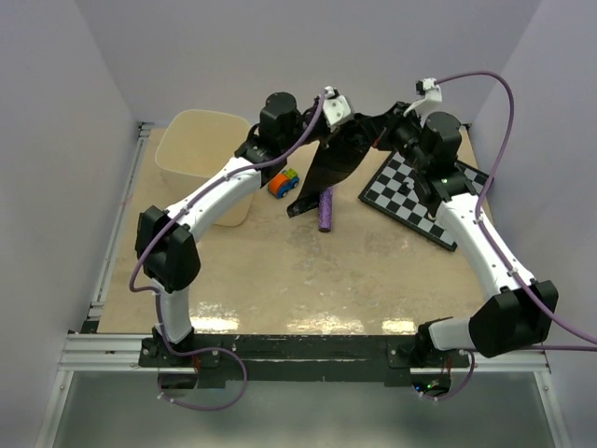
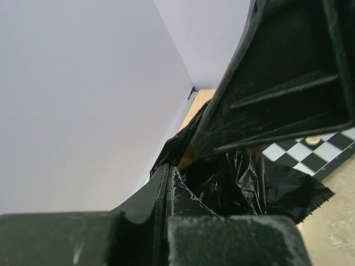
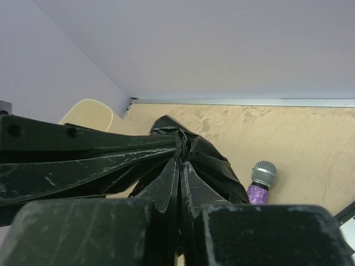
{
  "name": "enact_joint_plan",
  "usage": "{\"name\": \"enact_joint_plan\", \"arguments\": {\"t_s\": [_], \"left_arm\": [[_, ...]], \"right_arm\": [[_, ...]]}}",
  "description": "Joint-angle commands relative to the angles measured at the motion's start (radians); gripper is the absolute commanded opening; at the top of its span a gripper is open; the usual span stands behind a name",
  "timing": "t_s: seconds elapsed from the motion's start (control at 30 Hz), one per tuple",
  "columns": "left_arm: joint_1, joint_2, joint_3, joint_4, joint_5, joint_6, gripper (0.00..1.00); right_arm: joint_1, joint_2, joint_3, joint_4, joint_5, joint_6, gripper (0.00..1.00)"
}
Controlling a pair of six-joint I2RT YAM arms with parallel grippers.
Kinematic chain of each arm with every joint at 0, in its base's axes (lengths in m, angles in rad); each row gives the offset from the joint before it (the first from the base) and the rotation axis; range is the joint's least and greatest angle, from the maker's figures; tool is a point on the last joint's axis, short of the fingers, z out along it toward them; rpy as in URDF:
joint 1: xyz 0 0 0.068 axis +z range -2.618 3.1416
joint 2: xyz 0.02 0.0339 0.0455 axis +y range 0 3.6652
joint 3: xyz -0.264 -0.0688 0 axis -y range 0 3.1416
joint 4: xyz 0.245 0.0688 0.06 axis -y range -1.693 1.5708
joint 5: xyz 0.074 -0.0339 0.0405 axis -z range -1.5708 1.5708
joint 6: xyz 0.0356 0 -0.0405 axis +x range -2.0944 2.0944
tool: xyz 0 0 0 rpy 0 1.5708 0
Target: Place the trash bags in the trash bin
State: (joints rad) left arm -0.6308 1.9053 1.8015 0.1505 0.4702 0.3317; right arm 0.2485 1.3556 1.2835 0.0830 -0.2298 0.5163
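Pinched hard in the left tool, and just as hard in the right tool: the trash bag, strung up between the two and trailing down toward the tabletop. Hard to call whether touching at the bottom tip.

Not in the trash bin yet. Off to the left tool's outer side, that bin, near but apart, mouth up, nothing dark inside.

So, judging by the layout: lifted, done. Carried across and dropped in, all to come.

Counting now. One bag in sight, bunched and glossy, no second anywhere. One bin. Two tools, both gripping film. Below the tools, under the hanging bag, one purple microphone and one small toy car. Beneath the right tool, one chequered board.
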Motion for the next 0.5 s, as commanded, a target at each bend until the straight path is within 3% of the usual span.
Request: {"name": "enact_joint_plan", "arguments": {"t_s": [0.0, 0.2, 0.47], "left_arm": [[-0.003, -0.024, -0.048, 0.076, -0.016, 0.133, 0.0], [-0.017, -0.159, -0.315, 0.317, 0.036, 0.185, 0.0], [-0.029, -0.183, -0.33, 0.397, 0.004, 0.204, 0.0]], "right_arm": [[0.0, 0.008, 0.065, 0.038, -0.017, 0.031, 0.0], [-0.002, 0.023, 0.07, 0.054, -0.003, 0.034, 0.0], [-0.002, 0.025, 0.053, 0.063, -0.014, 0.034, 0.0]]}}
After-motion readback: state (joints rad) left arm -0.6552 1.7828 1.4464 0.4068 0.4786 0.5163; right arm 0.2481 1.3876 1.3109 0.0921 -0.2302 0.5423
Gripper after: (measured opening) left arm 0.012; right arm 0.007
